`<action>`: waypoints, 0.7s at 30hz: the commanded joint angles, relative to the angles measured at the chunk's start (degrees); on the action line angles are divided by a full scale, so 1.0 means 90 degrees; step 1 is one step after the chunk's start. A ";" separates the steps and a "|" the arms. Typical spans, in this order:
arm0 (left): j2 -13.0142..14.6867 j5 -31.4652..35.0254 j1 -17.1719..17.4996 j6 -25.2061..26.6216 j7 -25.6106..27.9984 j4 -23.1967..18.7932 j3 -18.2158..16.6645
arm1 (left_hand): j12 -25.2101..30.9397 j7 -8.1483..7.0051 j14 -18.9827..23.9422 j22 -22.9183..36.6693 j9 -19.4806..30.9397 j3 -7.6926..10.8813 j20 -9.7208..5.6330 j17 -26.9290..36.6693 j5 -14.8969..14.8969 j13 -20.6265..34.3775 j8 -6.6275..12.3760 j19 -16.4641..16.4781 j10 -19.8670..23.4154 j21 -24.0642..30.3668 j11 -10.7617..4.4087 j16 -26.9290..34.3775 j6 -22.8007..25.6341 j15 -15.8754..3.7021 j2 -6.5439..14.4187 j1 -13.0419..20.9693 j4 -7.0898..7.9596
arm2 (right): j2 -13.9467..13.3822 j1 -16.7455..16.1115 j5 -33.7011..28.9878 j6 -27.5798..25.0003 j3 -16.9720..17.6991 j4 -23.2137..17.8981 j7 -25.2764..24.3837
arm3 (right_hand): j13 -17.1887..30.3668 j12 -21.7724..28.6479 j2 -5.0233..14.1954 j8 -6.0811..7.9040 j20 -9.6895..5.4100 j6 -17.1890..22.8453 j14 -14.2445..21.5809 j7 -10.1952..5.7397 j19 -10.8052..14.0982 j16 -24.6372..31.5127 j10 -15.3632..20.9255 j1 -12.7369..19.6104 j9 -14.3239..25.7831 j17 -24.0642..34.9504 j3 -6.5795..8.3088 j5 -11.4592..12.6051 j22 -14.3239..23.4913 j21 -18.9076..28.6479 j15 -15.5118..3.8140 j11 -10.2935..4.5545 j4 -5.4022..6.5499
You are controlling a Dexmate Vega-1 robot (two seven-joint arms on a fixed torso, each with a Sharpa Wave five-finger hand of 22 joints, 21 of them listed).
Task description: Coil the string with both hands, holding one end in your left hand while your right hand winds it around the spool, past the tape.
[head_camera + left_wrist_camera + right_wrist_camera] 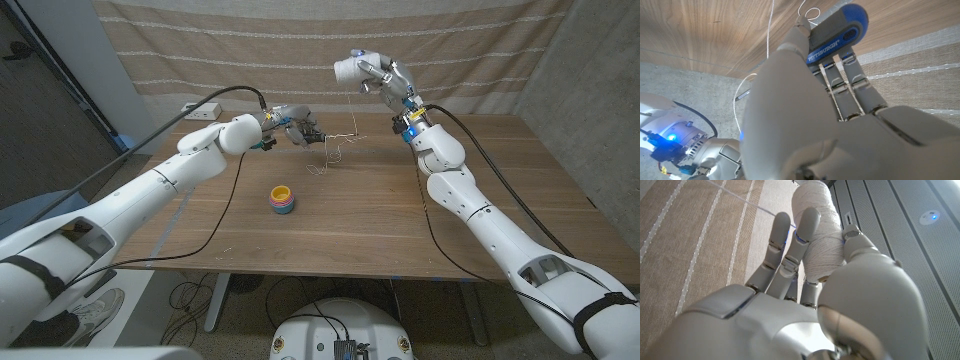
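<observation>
Limp, light string (338, 140) caught on a tool gripped by left hand (300, 128); spool (816, 227) gripped by right hand (385, 75) above counter (400, 220).

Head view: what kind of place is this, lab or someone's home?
Probably a lab or test room, not a home: a bare wooden table against a hung striped cloth backdrop, a power strip with cables trailing across the table, and ceiling panels in the right wrist view.

My arms wore smooth white shells with black bands and black cables running alongside. The left hand (805, 110) was pale grey, holding a blue and grey tool marked "PITTSBURGH". The right hand (805, 305) showed grey segmented fingers with blue joints.
</observation>
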 commanded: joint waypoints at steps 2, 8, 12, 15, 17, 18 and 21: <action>-0.0165 -0.0059 -0.0074 -0.0212 -0.0014 0.0279 0.0084 | -0.0006 0.0805 0.0306 0.0022 0.0008 0.0053 -0.0867 0.0034 0.0026 0.0019 0.0060 0.0009 0.0034 0.0232 -0.0001 0.0044 0.0845 -0.0661 0.1030 0.0967 0.0007 | 0.0854 0.0209 -0.0100 0.0005 0.0128 0.0790 -0.0928 | 0.1967 0.0783 0.1156 0.0034 -0.0692 0.1122 0.0024 0.0497 0.0016 -0.0058 0.1590 0.1101 -0.0009 -0.0058 0.0211 0.0017 0.0008 0.0037 -0.0057 -0.0920 0.0176; -0.0205 -0.0068 -0.0110 -0.0239 0.0010 0.0369 0.0107 | -0.0014 0.0810 0.0299 0.0022 0.0012 0.0054 -0.0867 0.0032 0.0028 0.0023 0.0057 0.0004 0.0039 0.0232 -0.0002 0.0036 0.0844 -0.0659 0.1034 0.0969 0.0008 | 0.0863 0.0212 -0.0110 -0.0006 0.0137 0.0813 -0.0998 | 0.1958 0.0786 0.1162 0.0035 -0.0686 0.1132 0.0068 0.0508 0.0045 -0.0058 0.1613 0.1109 -0.0020 -0.0082 0.0220 0.0010 0.0005 0.0042 -0.0048 -0.0900 0.0174; -0.0225 -0.0054 -0.0129 -0.0229 0.0025 0.0389 0.0124 | -0.0016 0.0803 0.0298 0.0023 0.0021 0.0055 -0.0867 0.0036 0.0029 0.0031 0.0056 0.0001 0.0045 0.0233 0.0005 0.0034 0.0838 -0.0656 0.1036 0.0971 0.0007 | 0.0827 0.0221 -0.0131 -0.0039 0.0123 0.0808 -0.0986 | 0.1949 0.0784 0.1161 0.0035 -0.0681 0.1138 0.0080 0.0516 0.0062 -0.0064 0.1627 0.1111 -0.0028 -0.0092 0.0227 0.0003 0.0004 0.0045 -0.0041 -0.0896 0.0174; -0.0226 -0.0001 -0.0125 -0.0175 0.0075 0.0366 0.0128 | -0.0019 0.0803 0.0300 0.0023 0.0027 0.0055 -0.0868 0.0040 0.0031 0.0035 0.0056 -0.0001 0.0046 0.0233 0.0002 0.0036 0.0836 -0.0654 0.1036 0.0973 0.0005 | 0.0785 0.0196 -0.0223 -0.0053 0.0118 0.0760 -0.1077 | 0.1923 0.0770 0.1158 0.0034 -0.0672 0.1141 0.0091 0.0526 0.0071 -0.0062 0.1633 0.1120 -0.0036 -0.0090 0.0239 -0.0002 0.0003 0.0046 -0.0042 -0.0898 0.0168; -0.0221 0.0029 -0.0123 -0.0132 0.0099 0.0343 0.0126 | -0.0022 0.0799 0.0305 0.0023 0.0031 0.0055 -0.0869 0.0047 0.0032 0.0034 0.0055 -0.0001 0.0049 0.0234 0.0004 0.0041 0.0833 -0.0659 0.1037 0.0973 0.0006 | 0.0734 0.0174 -0.0343 -0.0075 0.0114 0.0711 -0.1191 | 0.1921 0.0770 0.1151 0.0033 -0.0673 0.1140 0.0103 0.0526 0.0071 -0.0067 0.1637 0.1118 -0.0041 -0.0104 0.0237 -0.0008 0.0002 0.0044 -0.0039 -0.0898 0.0167; -0.0210 0.0082 -0.0128 -0.0098 0.0113 0.0318 0.0136 | -0.0023 0.0796 0.0303 0.0023 0.0033 0.0057 -0.0870 0.0047 0.0033 0.0036 0.0055 -0.0002 0.0047 0.0234 0.0009 0.0039 0.0830 -0.0660 0.1036 0.0976 0.0004 | 0.0703 0.0156 -0.0375 -0.0108 0.0119 0.0668 -0.1241 | 0.1929 0.0775 0.1157 0.0033 -0.0672 0.1142 0.0105 0.0530 0.0077 -0.0067 0.1639 0.1121 -0.0043 -0.0102 0.0243 -0.0009 0.0002 0.0046 -0.0041 -0.0902 0.0167; -0.0181 0.0229 -0.0112 0.0036 0.0175 0.0223 0.0147 | -0.0027 0.0800 0.0294 0.0023 0.0039 0.0059 -0.0873 0.0044 0.0036 0.0041 0.0057 -0.0003 0.0043 0.0234 0.0005 0.0032 0.0831 -0.0663 0.1035 0.0981 0.0000 | 0.0613 0.0109 -0.0549 -0.0169 0.0123 0.0583 -0.1432 | 0.1929 0.0772 0.1162 0.0032 -0.0669 0.1141 0.0106 0.0527 0.0079 -0.0069 0.1631 0.1121 -0.0047 -0.0102 0.0251 -0.0012 0.0002 0.0045 -0.0039 -0.0895 0.0170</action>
